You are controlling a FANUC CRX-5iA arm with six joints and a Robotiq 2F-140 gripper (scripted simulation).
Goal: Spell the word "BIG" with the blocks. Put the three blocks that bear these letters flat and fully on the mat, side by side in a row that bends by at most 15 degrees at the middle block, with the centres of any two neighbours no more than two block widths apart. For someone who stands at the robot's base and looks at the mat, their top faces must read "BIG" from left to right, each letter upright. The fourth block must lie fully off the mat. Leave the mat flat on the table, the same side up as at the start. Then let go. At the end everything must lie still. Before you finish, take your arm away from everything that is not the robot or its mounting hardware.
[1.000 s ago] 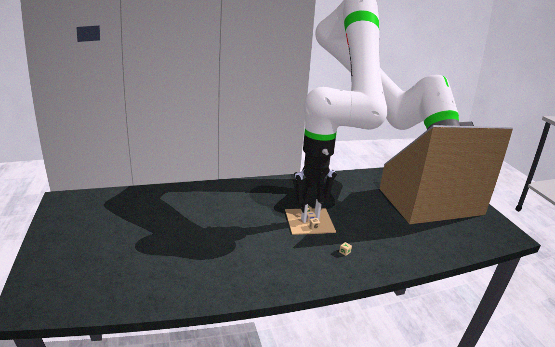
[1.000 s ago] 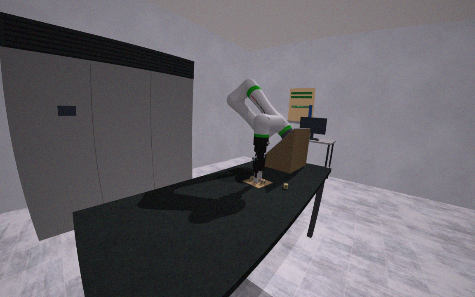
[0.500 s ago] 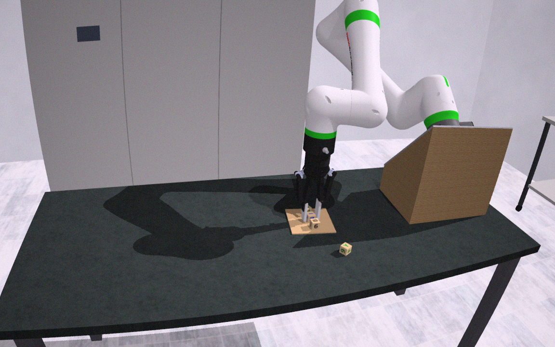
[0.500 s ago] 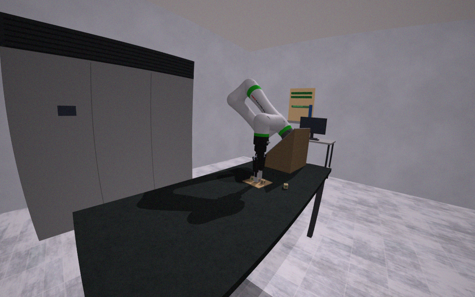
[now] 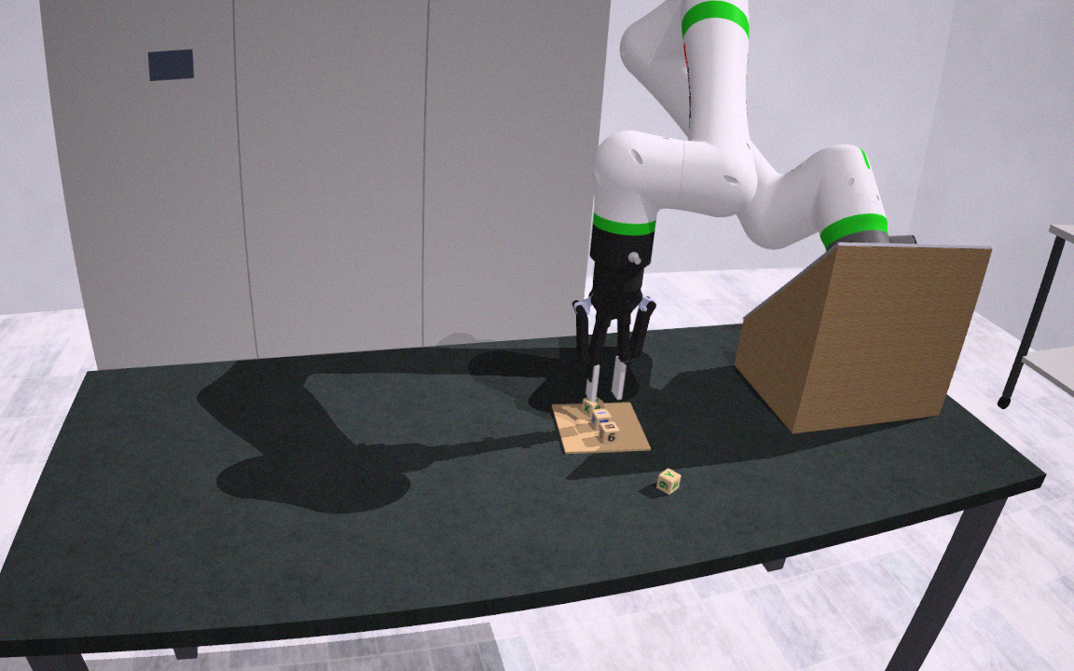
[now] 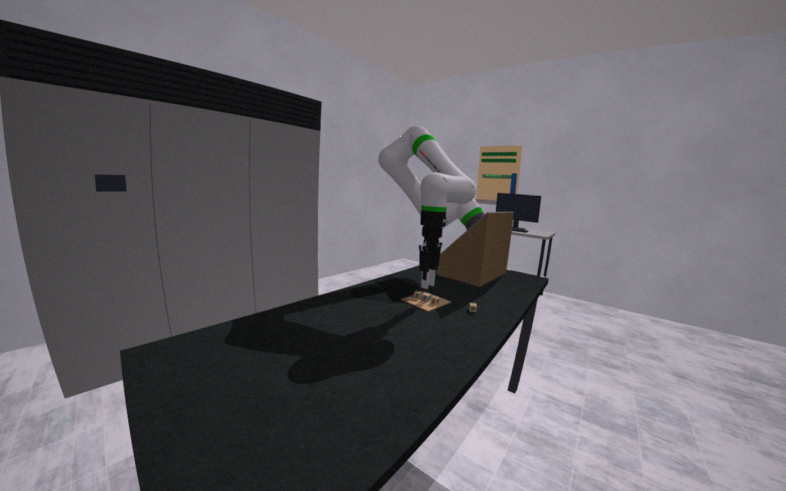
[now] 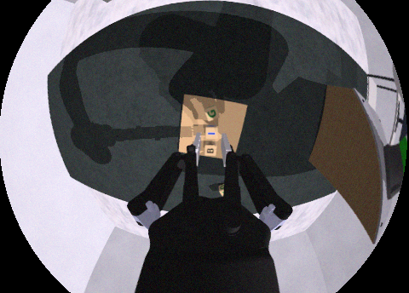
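The table (image 5: 190, 517) carries the mat (image 5: 632, 439) near its right-hand middle. The gripper (image 5: 605, 390) hangs above the mat's far edge, fingers slightly apart and holding nothing. Three blocks (image 5: 600, 417) sit in a close row on the mat. The fourth block (image 5: 668, 480) lies off the mat, to its near right. Judgement: the step in hand is withdrawal; rise straight up, so the fingers do not brush the row.

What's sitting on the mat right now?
Three letter blocks in a row on the mat; the gripper hangs open above them. Letters G and B are legible.
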